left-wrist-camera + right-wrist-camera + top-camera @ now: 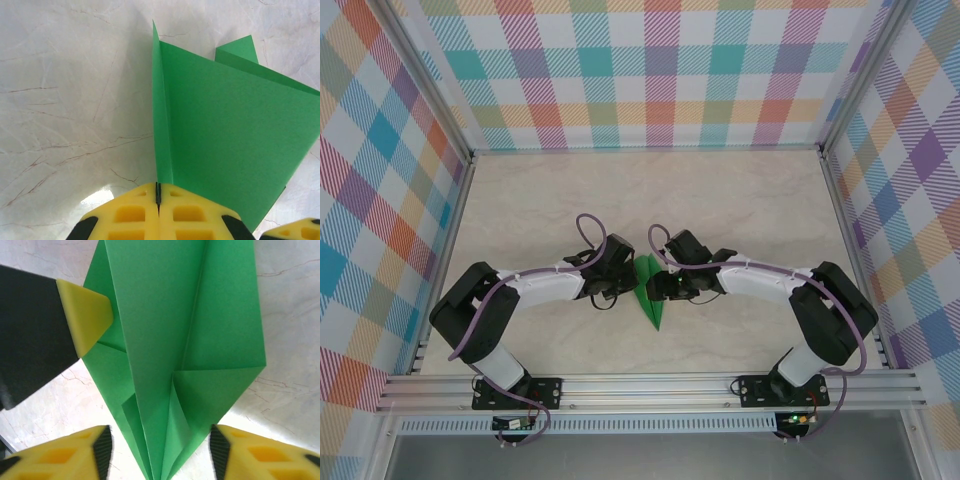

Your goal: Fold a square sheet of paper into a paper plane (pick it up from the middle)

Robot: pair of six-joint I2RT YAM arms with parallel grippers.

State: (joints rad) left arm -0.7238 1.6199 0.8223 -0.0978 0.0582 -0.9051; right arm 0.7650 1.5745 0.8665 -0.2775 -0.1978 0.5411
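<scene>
left tool (158, 194) pinches the paper plane (225, 140), right tool (160, 452) spread loose astride it.

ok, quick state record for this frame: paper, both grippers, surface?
paper: bright-green folded paper sheet, pointed dart shape, tip toward the arm bases, between the two grippers
left gripper: shut on the sheet's left side edge
right gripper: open, straddling the sheet's narrow end, not clamped
surface: pale marble-look table
</scene>
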